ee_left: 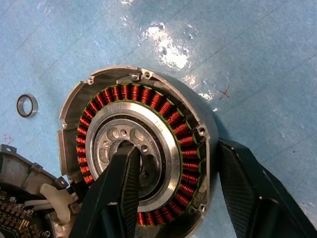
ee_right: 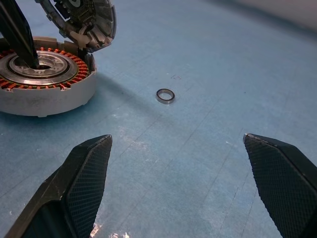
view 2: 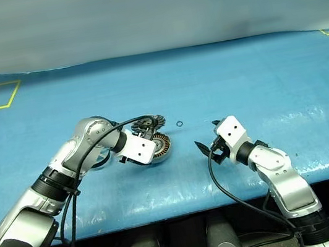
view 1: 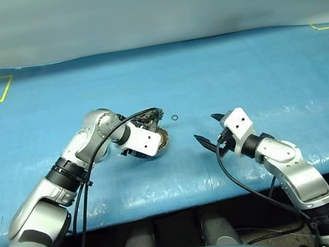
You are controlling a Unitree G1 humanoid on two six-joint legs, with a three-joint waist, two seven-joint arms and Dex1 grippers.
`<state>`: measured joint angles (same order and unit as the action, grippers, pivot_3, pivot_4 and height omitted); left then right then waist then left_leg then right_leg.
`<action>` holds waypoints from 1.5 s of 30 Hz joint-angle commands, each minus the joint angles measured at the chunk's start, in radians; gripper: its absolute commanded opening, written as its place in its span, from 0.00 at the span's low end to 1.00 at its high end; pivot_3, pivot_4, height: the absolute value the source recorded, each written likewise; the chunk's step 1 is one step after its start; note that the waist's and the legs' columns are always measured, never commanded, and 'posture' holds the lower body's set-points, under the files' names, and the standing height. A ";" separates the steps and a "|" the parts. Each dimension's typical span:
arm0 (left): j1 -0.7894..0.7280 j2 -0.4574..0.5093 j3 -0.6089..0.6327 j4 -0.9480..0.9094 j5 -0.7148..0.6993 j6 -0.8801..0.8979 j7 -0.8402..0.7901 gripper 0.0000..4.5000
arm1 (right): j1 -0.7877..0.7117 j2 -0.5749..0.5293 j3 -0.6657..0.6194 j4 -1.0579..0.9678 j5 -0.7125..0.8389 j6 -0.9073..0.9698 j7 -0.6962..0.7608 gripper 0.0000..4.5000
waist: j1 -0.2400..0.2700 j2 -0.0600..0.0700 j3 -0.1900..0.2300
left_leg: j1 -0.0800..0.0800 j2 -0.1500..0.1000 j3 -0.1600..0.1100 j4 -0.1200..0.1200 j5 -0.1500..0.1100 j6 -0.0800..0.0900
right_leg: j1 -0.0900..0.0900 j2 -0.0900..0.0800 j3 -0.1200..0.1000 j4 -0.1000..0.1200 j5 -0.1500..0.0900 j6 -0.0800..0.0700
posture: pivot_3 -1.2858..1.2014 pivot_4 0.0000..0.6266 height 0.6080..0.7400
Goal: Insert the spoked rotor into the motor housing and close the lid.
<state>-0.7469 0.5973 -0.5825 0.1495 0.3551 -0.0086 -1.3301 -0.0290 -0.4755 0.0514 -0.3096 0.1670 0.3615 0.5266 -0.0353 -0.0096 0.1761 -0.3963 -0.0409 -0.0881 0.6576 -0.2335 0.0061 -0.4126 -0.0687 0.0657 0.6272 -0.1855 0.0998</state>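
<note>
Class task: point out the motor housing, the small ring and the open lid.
Motor housing point(ee_left: 148, 94): left wrist view, on the copper windings.
Small ring point(ee_right: 165, 95): right wrist view, on its metal band.
Open lid point(ee_right: 86, 20): right wrist view, on its inner face.

On the table point(view 1: 254, 59), the small ring point(view 1: 174, 118) lies right of the motor housing point(view 2: 160, 144); the open lid point(view 2: 148, 125) stands just behind it.

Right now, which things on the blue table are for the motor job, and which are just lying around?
For the job:
- motor housing, copper windings showing
- its open lid, hinged up beside it
- left tool, one finger in the hub, one outside the wall
- right tool, open, empty

Lying about:
- small metal ring
- blue table cover
</note>
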 commanded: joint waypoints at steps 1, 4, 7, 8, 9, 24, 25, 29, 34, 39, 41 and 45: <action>0.011 0.014 0.009 -0.041 -0.003 -0.024 0.000 0.45 | -0.004 0.004 -0.015 -0.037 0.003 -0.025 -0.001 1.00 | 0.000 0.000 0.000 | 0.000 0.000 0.000 0.000 0.000 0.000 | 0.000 0.000 0.000 0.000 0.000 0.000 | 0.52 0.24 1.00; 0.028 0.023 0.010 -0.054 -0.007 -0.023 -0.006 0.45 | -0.009 0.003 -0.012 -0.034 0.002 -0.026 0.001 1.00 | -0.001 0.000 0.000 | 0.000 0.000 0.000 0.000 0.000 0.000 | 0.000 0.000 0.000 0.000 0.000 0.000 | 0.52 0.24 1.00; 0.044 0.028 0.009 -0.064 -0.011 -0.017 -0.008 0.45 | -0.017 0.003 -0.007 -0.027 0.001 -0.026 0.004 1.00 | -0.001 0.000 0.000 | 0.000 0.000 0.000 0.000 0.000 0.000 | 0.000 0.000 0.000 0.000 0.000 0.000 | 0.52 0.24 1.00; 0.047 0.029 0.010 -0.066 -0.011 -0.016 -0.008 0.45 | -0.019 0.003 -0.006 -0.026 0.001 -0.026 0.005 1.00 | -0.001 0.000 0.000 | 0.000 0.000 0.000 0.000 0.000 0.000 | 0.000 0.000 0.000 0.000 0.000 0.000 | 0.52 0.24 1.00; 0.050 0.030 0.010 -0.069 -0.011 -0.016 -0.008 0.45 | -0.020 0.004 -0.005 -0.025 0.000 -0.026 0.005 1.00 | -0.001 0.000 0.000 | 0.000 0.000 0.000 0.000 0.000 0.000 | 0.000 0.000 0.000 0.000 0.000 -0.001 | 0.52 0.24 1.00; 0.070 0.010 0.123 -0.064 -0.193 0.024 -0.015 0.96 | -0.005 0.010 -0.015 -0.030 0.001 -0.030 -0.001 1.00 | 0.001 0.000 0.000 | 0.000 0.000 0.000 0.001 0.000 0.000 | 0.000 0.000 0.000 0.000 0.000 -0.001 | 0.52 0.24 1.00; 0.072 0.017 0.136 -0.068 -0.220 0.041 -0.030 0.96 | -0.004 0.010 -0.017 -0.029 0.002 -0.031 -0.001 1.00 | 0.001 0.000 0.000 | 0.000 0.000 0.000 0.001 0.000 0.000 | 0.000 0.000 0.000 0.000 0.000 -0.001 | 0.52 0.24 1.00; 0.083 0.043 0.184 -0.097 -0.311 0.101 -0.075 0.96 | -0.004 0.012 -0.016 -0.022 0.003 -0.033 -0.001 1.00 | -0.003 0.000 0.000 | 0.000 0.000 0.000 0.000 0.000 0.000 | 0.000 0.000 0.000 0.001 0.000 -0.001 | 0.52 0.24 1.00; 0.113 0.098 0.207 -0.156 -0.386 0.157 -0.137 0.96 | -0.015 0.017 -0.010 -0.012 0.002 -0.032 0.000 1.00 | -0.003 0.000 0.000 | 0.000 0.001 0.000 0.000 0.000 0.000 | 0.000 0.001 0.000 0.001 -0.001 -0.001 | 0.52 0.24 1.00; 0.153 0.138 0.232 -0.209 -0.461 0.194 -0.169 0.96 | -0.023 0.022 -0.007 0.002 0.002 -0.038 0.003 1.00 | -0.002 0.000 0.000 | 0.000 0.001 0.000 0.000 0.000 0.000 | 0.000 0.001 0.000 0.001 -0.001 -0.003 | 0.52 0.24 1.00; 0.172 0.146 0.256 -0.226 -0.498 0.210 -0.168 0.96 | -0.021 0.024 -0.009 0.005 0.003 -0.042 0.002 1.00 | -0.002 0.000 0.000 | 0.000 0.001 0.000 0.000 0.000 0.000 | 0.000 0.001 0.000 0.000 -0.001 -0.003 | 0.52 0.24 1.00; 0.232 0.106 0.343 -0.264 -0.635 0.281 -0.122 0.96 | -0.015 0.037 -0.017 0.022 0.009 -0.058 -0.006 1.00 | -0.003 0.000 0.000 | 0.001 0.001 0.000 0.000 0.000 0.000 | 0.000 0.001 0.000 0.001 -0.001 -0.003 | 0.52 0.24 1.00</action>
<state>-0.5251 0.7223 -0.2968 -0.0720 -0.2123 0.2450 -1.4807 -0.0372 -0.4480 0.0540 -0.2796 0.1661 0.3310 0.5248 -0.0382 -0.0094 0.1759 -0.3955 -0.0398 -0.0882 0.6577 -0.2335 0.0061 -0.4126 -0.0681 0.0660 0.6276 -0.1869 0.0971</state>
